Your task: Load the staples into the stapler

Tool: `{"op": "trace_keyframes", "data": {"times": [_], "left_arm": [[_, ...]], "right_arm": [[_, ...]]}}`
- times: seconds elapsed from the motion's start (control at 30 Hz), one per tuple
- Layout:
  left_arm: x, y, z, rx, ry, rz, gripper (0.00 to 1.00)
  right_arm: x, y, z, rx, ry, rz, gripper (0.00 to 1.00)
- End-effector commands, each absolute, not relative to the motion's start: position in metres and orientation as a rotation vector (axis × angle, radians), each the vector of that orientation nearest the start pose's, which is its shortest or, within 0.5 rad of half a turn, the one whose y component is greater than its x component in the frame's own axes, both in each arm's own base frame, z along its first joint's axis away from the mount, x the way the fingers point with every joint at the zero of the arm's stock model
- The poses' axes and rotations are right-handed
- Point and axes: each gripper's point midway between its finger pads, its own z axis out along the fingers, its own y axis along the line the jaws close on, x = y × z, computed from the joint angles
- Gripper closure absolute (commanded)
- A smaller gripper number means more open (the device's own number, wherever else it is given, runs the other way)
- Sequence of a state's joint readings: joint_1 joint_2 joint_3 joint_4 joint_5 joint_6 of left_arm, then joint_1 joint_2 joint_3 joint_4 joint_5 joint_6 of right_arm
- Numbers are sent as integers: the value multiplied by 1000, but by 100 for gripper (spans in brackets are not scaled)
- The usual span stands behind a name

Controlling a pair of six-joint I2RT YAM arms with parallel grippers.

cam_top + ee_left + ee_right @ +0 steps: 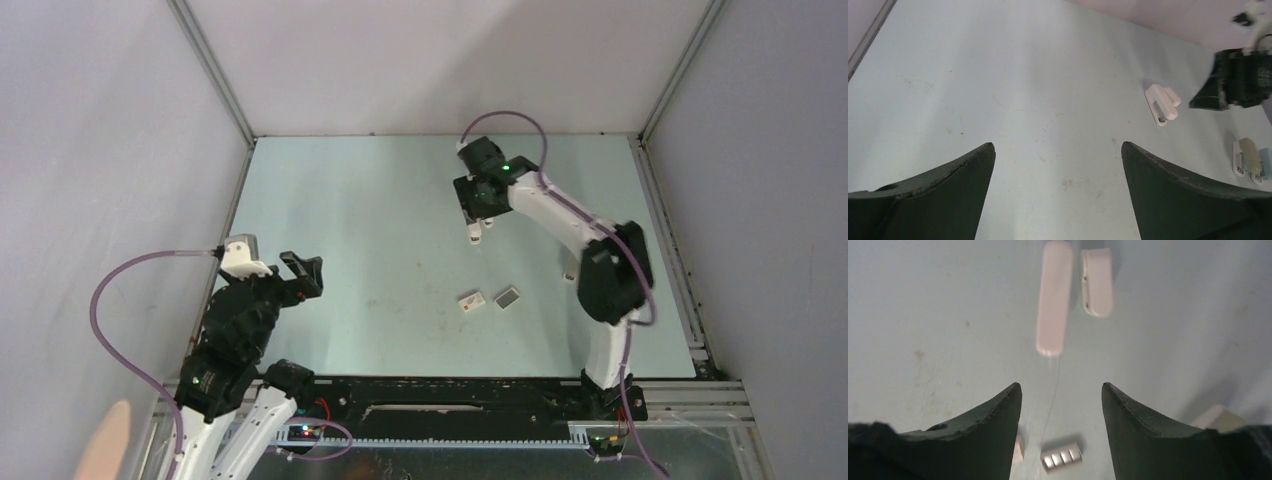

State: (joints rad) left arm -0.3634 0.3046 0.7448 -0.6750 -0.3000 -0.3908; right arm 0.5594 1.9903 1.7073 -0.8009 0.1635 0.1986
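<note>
I see the desk on my feed as a pale blue-green sheet, scuffed, with small brownish stains and a faint scratch near its middle. Plain pale grey walls close it in on three sides. Metal posts run up the far corners, and a black rail lies along the near edge where the arms are bolted. A green light glows on the right arm's wrist.

The staples sit right of the desk's middle, nearer the arm bases than the stapler is. They are a tiny white box and, just beside it on the right, its grey tray. From above I can see red print on the box, but it is too small for me to read.

The stapler lies flat further out, showing as a long pale bar and a shorter piece side by side. My right claw hangs close by it with its fingers parted and the desk and the grey tray showing between them. It has hold of nothing. My left claw is spread wide, also gripping nothing, over the left side of the desk. It is well apart from both the staples and the stapler.
</note>
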Motion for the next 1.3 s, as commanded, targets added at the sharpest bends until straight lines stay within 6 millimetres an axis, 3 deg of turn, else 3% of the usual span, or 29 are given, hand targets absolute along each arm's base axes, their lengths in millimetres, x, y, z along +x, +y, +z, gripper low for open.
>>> {"op": "trace_keyframes", "data": {"times": [0.0, 0.1, 0.3, 0.57, 0.7, 0.83, 1.03, 1.27], "left_arm": [[182, -23, 292, -235, 1700, -253, 1], [170, -10, 308, -249, 1660, -210, 2], [148, 16, 338, -282, 1569, -130, 2], [127, 36, 358, -301, 1473, -77, 2], [118, 44, 363, -315, 1417, -66, 2], [112, 48, 365, -330, 1353, -78, 2], [109, 51, 359, -377, 1260, -118, 2], [112, 53, 350, -427, 1198, -149, 2]], "right_arm": [[386, 199, 208, -290, 2355, 97, 36], [364, 169, 244, -186, 2249, 100, 32], [303, 100, 310, 17, 2009, 91, 24], [213, 16, 356, 243, 1715, 65, 12], [177, -16, 360, 319, 1602, 51, 2], [153, -36, 349, 357, 1532, 46, 1], [144, -45, 330, 383, 1483, 37, 1], [142, -45, 330, 372, 1445, 50, 1]]}}
